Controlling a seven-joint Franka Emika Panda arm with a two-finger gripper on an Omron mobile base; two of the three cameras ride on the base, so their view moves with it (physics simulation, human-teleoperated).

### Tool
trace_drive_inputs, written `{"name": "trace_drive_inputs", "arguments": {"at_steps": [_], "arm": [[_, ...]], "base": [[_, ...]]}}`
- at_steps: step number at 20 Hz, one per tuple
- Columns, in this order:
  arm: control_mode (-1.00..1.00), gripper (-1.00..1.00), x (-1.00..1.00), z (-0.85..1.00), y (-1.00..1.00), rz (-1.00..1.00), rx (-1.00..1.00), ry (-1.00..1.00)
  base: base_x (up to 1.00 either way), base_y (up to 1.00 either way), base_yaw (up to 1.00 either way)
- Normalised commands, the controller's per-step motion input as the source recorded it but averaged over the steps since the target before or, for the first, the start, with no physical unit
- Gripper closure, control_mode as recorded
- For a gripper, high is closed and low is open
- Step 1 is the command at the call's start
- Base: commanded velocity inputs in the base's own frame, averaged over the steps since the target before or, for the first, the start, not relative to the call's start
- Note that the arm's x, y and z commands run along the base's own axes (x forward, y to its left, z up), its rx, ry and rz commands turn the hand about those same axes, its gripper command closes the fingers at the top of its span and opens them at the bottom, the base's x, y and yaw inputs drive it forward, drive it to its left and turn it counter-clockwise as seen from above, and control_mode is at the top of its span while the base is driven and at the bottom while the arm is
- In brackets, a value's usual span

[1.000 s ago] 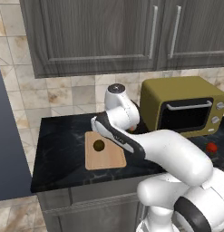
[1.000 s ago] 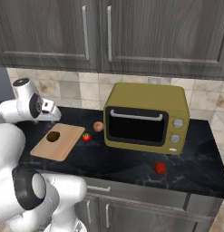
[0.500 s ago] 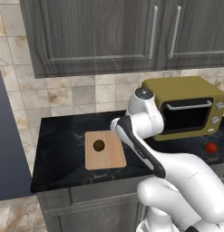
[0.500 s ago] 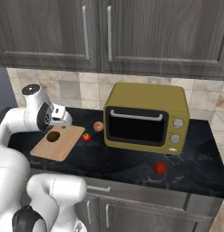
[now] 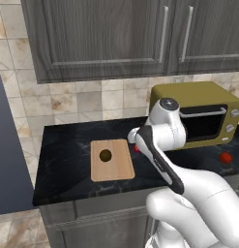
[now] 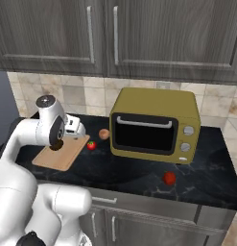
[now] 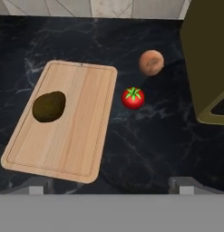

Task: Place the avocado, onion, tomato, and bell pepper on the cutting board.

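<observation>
While avocado (image 7: 49, 106) sits on cutting board (image 7: 81, 136), tomato (image 7: 133, 98) lies beside onion (image 7: 151, 63).

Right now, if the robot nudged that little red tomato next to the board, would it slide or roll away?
It would probably roll: the tomato is a round ball sitting free on the flat dark counter, apart from the cutting board and the onion. Its glossy skin looks smooth, so a loose grip might slip. It seems small, so likely light.

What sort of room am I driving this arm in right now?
A rendered home kitchen, by the look of it: dark marble counter, olive toaster oven under grey wall cabinets, and a cutting board holding an avocado.
</observation>
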Motion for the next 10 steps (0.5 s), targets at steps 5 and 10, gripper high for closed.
{"name": "trace_drive_inputs", "arguments": {"at_steps": [5,10], "arm": [[-1.00,-1.00,0.17,0.00,-0.21,-0.01,0.00,0.05],[-1.00,-1.00,0.21,0.00,-0.17,0.00,0.00,0.05]], "base": [[0.00,0.00,0.00],[0.00,0.00,0.00]]}}
